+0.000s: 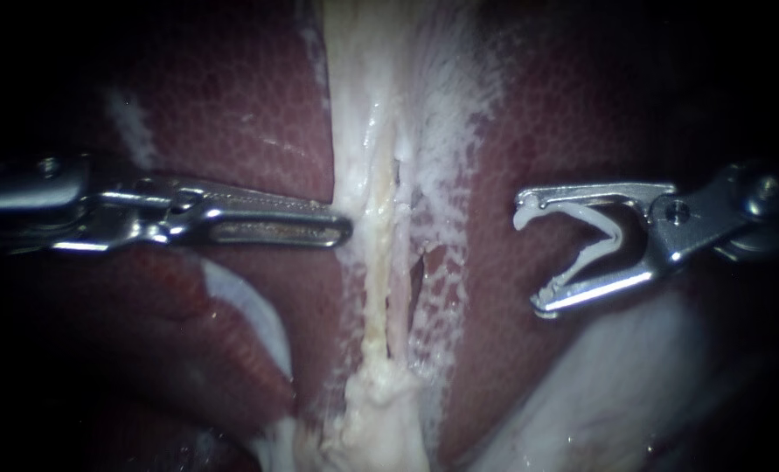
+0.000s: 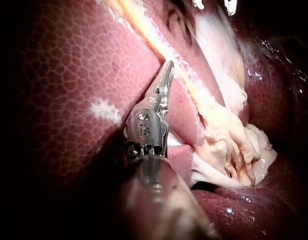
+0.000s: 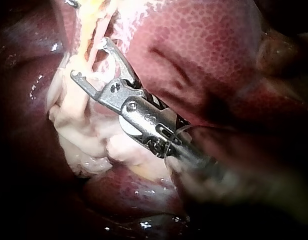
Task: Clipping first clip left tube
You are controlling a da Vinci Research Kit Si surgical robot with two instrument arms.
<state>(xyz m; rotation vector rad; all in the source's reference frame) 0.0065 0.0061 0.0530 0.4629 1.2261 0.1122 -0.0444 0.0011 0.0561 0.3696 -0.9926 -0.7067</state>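
1. Endoscope view: my left instrument point(image 1: 341, 231) comes in level from the left. Its jaws lie together and hold nothing, and the tip rests against the edge of the pale band point(image 1: 358, 131) that runs down between the lobes of the liver point(image 1: 249, 114). I judge it is there to steady that edge and keep the strands spread. The left tube point(image 1: 374, 271), the yellowish strand, lies just past that tip.
2. In the same view, my right instrument point(image 1: 531, 260) waits well apart from the band, over the liver. Its jaws stand wide, both bearing on the legs of an open white clip point(image 1: 601, 229) seated between them. The mouth faces the tubes, so the approach looks to me like a straight slide across.
3. Left wrist view: the closed jaws point up along the yellowish strand, with the tip touching the tissue beside it. They grip nothing.
4. Right wrist view: the wide jaws sit short of the strands, which lie ahead of them. Nothing of the band is between them yet, and I cannot make out the clip here.
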